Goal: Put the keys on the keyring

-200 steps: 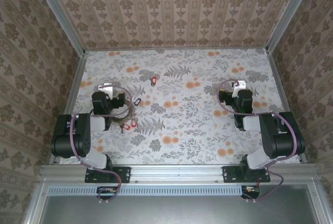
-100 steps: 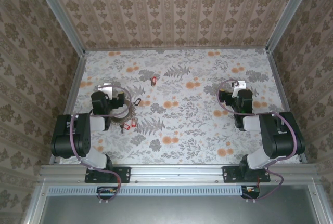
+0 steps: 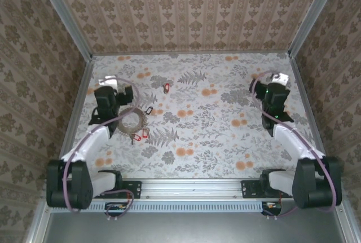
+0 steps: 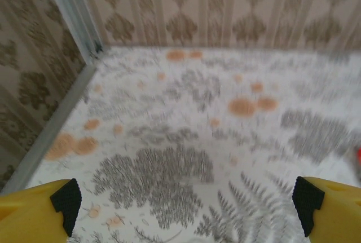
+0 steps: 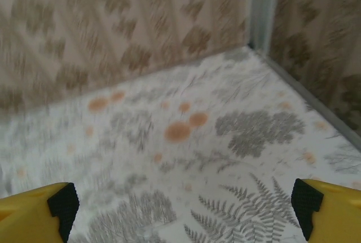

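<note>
Three keys counted from above, tiny and red-headed, none on the keyring yet. Fingers of the left gripper spread wide, black pads at the two lower corners of the wrist view, nothing between them but flowered table. Fingers of the right gripper spread just as wide, likewise holding nothing. Seen from the left fingers: keyring lying flat just to the right and a little back toward the base, near but not touching. Two keys side by side just beside the ring's near rim, further back and right again. One lone key ahead and well to the right, with a small black loop between it and the ring. Seen from the right fingers: everything far off to the left, well apart. Left arm clearly the nearer, so judged the one for the ring; right arm facing a long reach across for a key. Long axis of the keys too small to read for certain, the lone key seemingly pointing away from the bases. Coming move, as a guess: draw the left fingers back and right, tip down over the ring's rim, close across the coil rather than into the hollow centre. Likely trouble: thin shafts flat on the table, hard to pinch.
</note>
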`<action>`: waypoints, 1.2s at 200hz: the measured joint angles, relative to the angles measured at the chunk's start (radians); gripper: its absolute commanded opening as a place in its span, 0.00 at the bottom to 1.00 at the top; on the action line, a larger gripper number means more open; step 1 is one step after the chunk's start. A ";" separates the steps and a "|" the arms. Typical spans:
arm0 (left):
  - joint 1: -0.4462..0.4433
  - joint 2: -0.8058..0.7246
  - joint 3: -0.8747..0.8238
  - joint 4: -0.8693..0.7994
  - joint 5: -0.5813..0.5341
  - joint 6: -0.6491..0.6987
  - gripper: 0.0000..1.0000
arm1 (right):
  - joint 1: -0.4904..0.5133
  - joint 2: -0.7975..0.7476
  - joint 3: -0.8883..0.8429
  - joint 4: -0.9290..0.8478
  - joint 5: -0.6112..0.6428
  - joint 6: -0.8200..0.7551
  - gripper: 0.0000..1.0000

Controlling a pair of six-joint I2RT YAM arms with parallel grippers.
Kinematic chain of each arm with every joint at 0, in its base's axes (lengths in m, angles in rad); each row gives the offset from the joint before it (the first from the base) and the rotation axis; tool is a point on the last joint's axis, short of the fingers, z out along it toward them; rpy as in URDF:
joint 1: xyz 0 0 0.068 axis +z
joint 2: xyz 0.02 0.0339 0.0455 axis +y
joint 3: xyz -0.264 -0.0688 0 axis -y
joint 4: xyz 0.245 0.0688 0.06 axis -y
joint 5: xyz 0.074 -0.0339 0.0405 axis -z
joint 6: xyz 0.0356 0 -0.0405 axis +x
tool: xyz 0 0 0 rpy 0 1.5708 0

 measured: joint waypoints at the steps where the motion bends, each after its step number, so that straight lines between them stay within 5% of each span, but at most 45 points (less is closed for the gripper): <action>1: 0.000 -0.003 0.006 -0.010 -0.002 -0.004 1.00 | -0.001 -0.005 0.009 -0.013 0.005 0.010 0.99; 23: 0.048 -0.072 0.171 -0.293 -0.035 -0.203 1.00 | -0.014 -0.071 0.074 -0.124 -0.016 0.106 1.00; 64: 0.251 0.040 0.263 -0.592 0.216 -0.388 1.00 | 0.166 0.054 0.101 -0.240 -0.179 0.094 0.95; 100: 0.214 0.225 0.257 -0.711 0.424 -0.412 1.00 | 0.410 0.320 0.252 -0.262 -0.320 0.055 0.83; 134: 0.163 0.305 0.267 -0.766 0.531 -0.412 1.00 | 0.542 0.603 0.523 -0.277 -0.399 0.053 0.73; 201: 0.148 0.323 0.283 -0.800 0.636 -0.413 1.00 | 0.571 1.123 1.167 -0.415 -0.482 0.125 0.61; 240: 0.119 0.325 0.283 -0.803 0.660 -0.427 1.00 | 0.560 1.308 1.374 -0.514 -0.512 0.187 0.54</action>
